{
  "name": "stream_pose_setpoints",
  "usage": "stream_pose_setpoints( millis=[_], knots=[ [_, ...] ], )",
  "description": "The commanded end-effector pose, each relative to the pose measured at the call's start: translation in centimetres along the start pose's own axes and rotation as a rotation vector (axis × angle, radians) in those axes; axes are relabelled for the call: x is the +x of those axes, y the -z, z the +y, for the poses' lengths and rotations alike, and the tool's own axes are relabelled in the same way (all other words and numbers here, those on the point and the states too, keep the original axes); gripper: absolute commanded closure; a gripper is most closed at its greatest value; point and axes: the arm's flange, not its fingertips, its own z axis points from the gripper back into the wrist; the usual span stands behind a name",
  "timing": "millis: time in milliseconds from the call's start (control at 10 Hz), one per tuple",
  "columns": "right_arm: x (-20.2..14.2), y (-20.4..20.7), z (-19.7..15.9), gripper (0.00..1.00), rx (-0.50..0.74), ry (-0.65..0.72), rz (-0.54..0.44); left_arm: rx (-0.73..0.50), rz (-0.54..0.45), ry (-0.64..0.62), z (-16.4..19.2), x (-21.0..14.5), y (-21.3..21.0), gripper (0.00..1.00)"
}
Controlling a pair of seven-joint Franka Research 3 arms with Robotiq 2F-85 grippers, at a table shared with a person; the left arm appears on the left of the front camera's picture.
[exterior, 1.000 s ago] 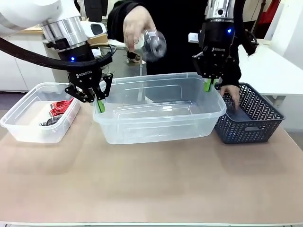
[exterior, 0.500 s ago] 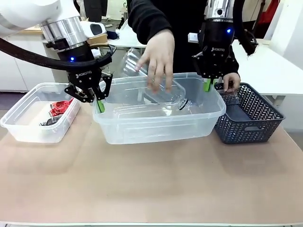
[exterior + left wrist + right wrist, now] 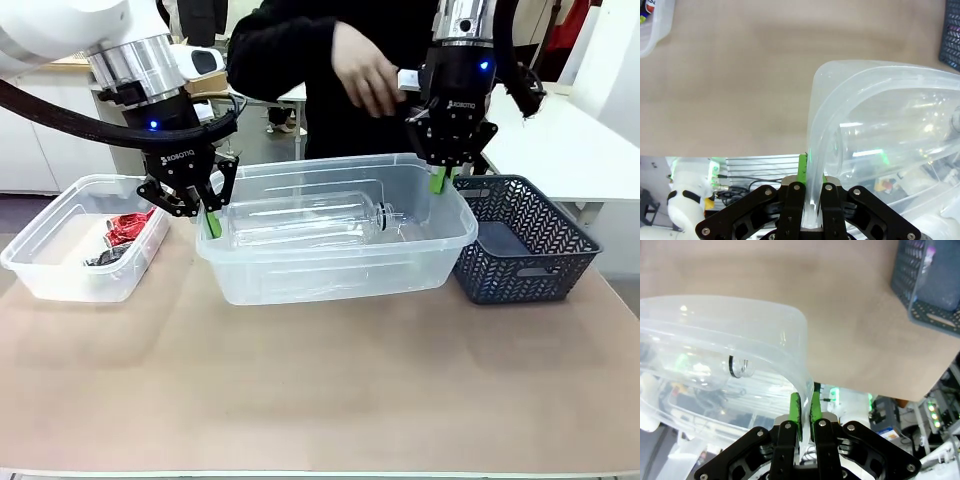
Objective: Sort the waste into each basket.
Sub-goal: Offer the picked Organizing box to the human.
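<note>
The bare tan table [image 3: 320, 390] lies nearest. Behind it, the large clear tub [image 3: 335, 262] is held at both ends: the left gripper [image 3: 208, 222] is pinched on its left rim, the right gripper [image 3: 441, 180] on its right rim. A clear plastic bottle [image 3: 305, 220] lies on its side inside. A smaller clear tub [image 3: 60, 270] at left holds crushed cans [image 3: 122, 237]; a dark blue basket [image 3: 525, 240] sits at right. Beyond, the person's hand [image 3: 365, 70] hovers above.
</note>
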Motion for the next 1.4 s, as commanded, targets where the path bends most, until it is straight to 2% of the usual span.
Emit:
stream_pose_setpoints(
  millis=[0, 1300],
  knots=[
    [-0.07, -0.38, -0.05, 0.9, 0.0, -0.042, -0.007, 0.002, -0.005, -0.004, -0.11, 0.17, -0.31, 0.96],
    [-0.07, -0.38, -0.05, 0.9, 0.0, -0.042, -0.007, 0.002, -0.005, -0.004, -0.11, 0.17, -0.31, 0.96]
  ],
)
